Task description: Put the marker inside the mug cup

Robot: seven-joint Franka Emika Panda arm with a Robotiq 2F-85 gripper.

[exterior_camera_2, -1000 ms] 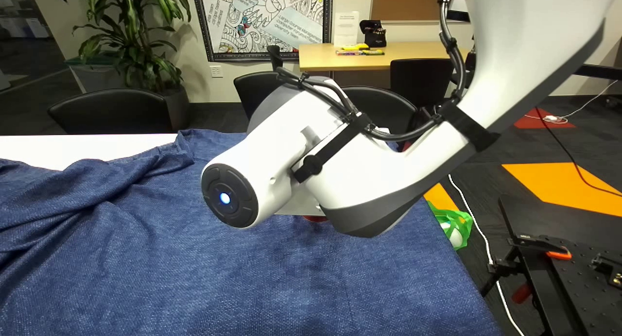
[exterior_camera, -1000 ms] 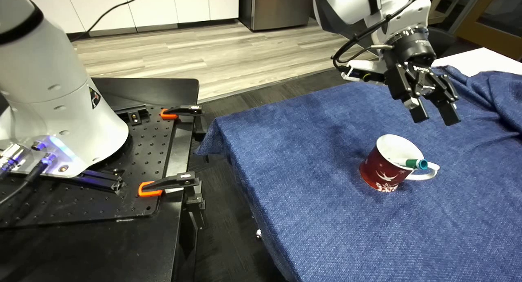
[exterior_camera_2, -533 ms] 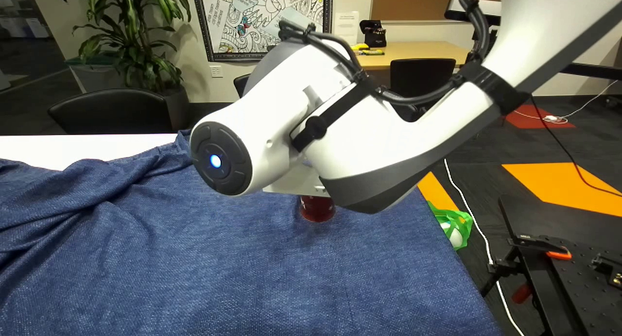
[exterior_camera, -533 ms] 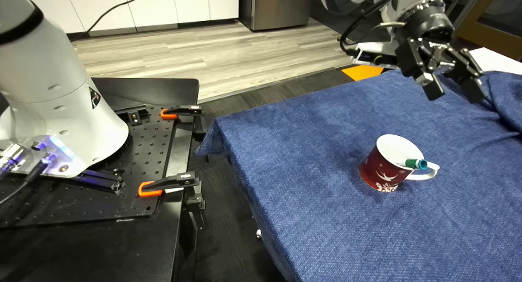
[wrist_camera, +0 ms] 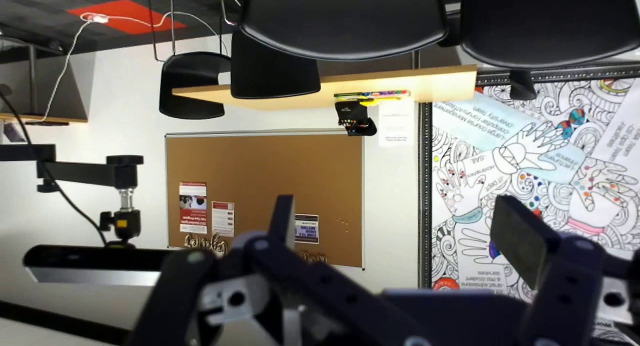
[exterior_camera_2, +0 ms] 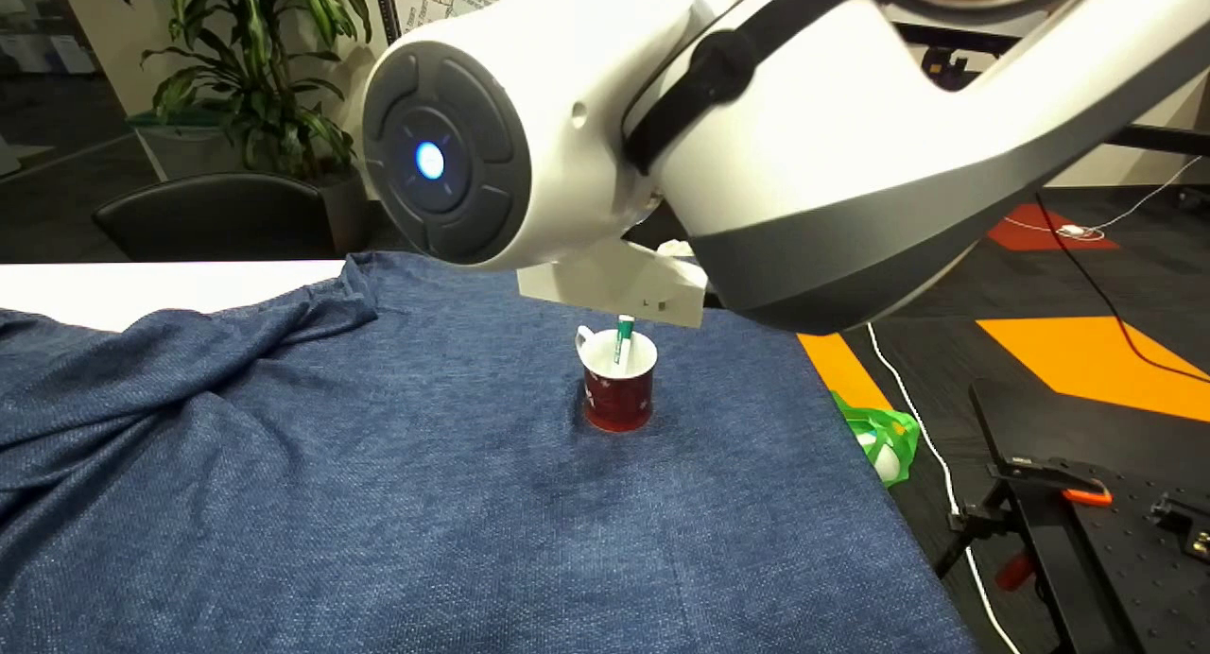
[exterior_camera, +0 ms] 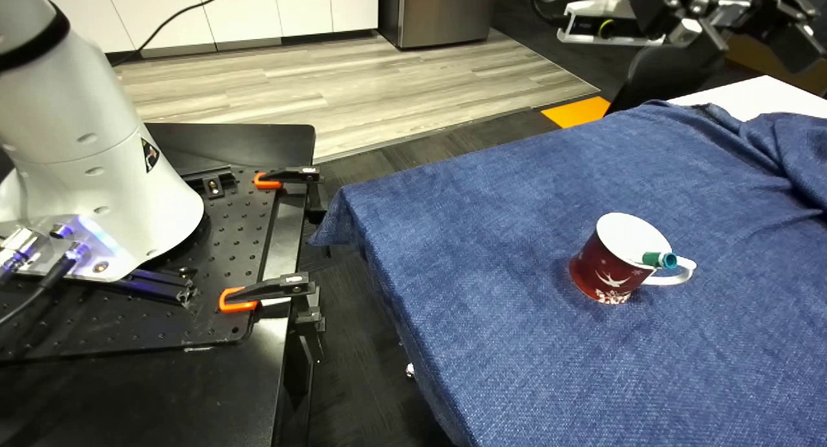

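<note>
The dark red mug [exterior_camera: 597,269] stands upright on the blue cloth. It also shows in an exterior view [exterior_camera_2: 619,404], its white handle pointing away. The marker [exterior_camera: 659,260] leans inside the mug, its teal-green end sticking out over the rim by the handle. In an exterior view the marker [exterior_camera_2: 623,342] shows a white body and green end. My gripper [exterior_camera: 762,50] is high above the table's far side, well away from the mug. In the wrist view the gripper [wrist_camera: 400,218] has its fingers wide apart with nothing between them. Mug and marker are out of the wrist view.
The cloth [exterior_camera_2: 454,512] covers the table and is bunched up [exterior_camera_2: 217,370] at one end, beside a bare white tabletop [exterior_camera_2: 170,290]. A black chair [exterior_camera_2: 217,217] stands behind the table. The wrist view faces a wall with a corkboard [wrist_camera: 265,186] and chairs [wrist_camera: 345,21].
My open gripper has risen and moved away from the mug. The mug and marker have stayed still. The arm has uncovered them in an exterior view where they were hidden.
</note>
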